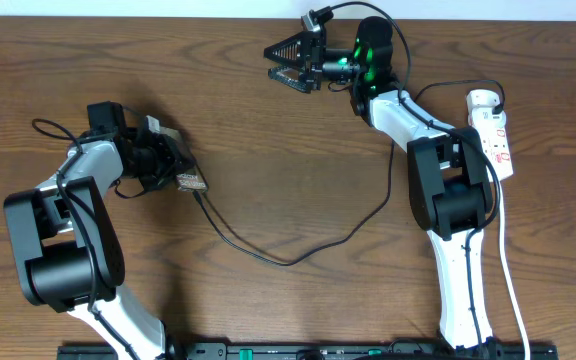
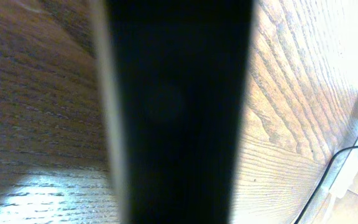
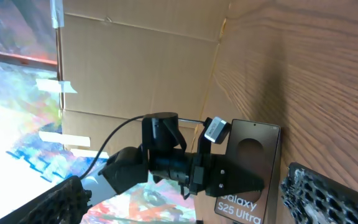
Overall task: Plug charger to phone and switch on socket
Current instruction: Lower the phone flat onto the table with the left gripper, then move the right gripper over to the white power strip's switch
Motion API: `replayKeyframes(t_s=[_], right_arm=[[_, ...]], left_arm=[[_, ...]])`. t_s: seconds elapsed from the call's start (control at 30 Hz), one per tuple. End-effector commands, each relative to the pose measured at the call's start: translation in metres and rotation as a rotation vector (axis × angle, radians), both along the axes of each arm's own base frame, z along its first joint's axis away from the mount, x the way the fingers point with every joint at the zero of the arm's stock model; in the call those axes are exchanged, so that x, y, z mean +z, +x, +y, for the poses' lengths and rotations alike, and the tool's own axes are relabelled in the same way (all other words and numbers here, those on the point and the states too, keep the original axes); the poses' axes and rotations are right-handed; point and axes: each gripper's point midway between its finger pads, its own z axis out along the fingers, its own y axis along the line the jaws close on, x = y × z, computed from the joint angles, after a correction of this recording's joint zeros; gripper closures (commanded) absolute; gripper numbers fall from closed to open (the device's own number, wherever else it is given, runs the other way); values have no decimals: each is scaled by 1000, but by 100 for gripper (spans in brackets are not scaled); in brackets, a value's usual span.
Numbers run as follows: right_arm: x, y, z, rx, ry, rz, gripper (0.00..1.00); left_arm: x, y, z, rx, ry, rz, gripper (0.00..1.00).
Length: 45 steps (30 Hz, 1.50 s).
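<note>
At counter left, phone is being gripped by the closed left tool, charger tip at its end; seating unclear. Empty right tool is hanging wide, well apart from socket; its switch likely comes next.

In the left wrist view a dark blurred shape fills the middle, too close to identify. The phone runs off the right wrist view's bottom edge. Overhead, the switches on the socket are too small to read.
</note>
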Motion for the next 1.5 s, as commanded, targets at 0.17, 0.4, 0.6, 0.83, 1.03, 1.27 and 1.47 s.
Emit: replayKeyframes(t_s=[0.17, 0.4, 0.6, 0.83, 1.03, 1.27, 1.47], right_arm=[[16, -6, 7, 23, 10, -58, 1], [16, -6, 7, 24, 10, -58, 1], [16, -6, 7, 24, 9, -54, 1], [6, -7, 9, 27, -13, -22, 1], [-7, -7, 14, 11, -60, 7, 1], [-28, -23, -20, -185, -515, -19, 1], [40, -63, -158, -561, -1178, -150, 1]], left_arm=[[-5, -3, -5, -14, -22, 18, 72], [-6, -6, -6, -13, -24, 32, 31], [-3, -14, 0, -1, 19, 65, 15], [60, -14, 5, 11, 80, -64, 14], [131, -22, 3, 17, 120, -237, 14], [193, -46, -3, 26, 151, -388, 14], [198, -56, -5, 23, 151, -383, 14]])
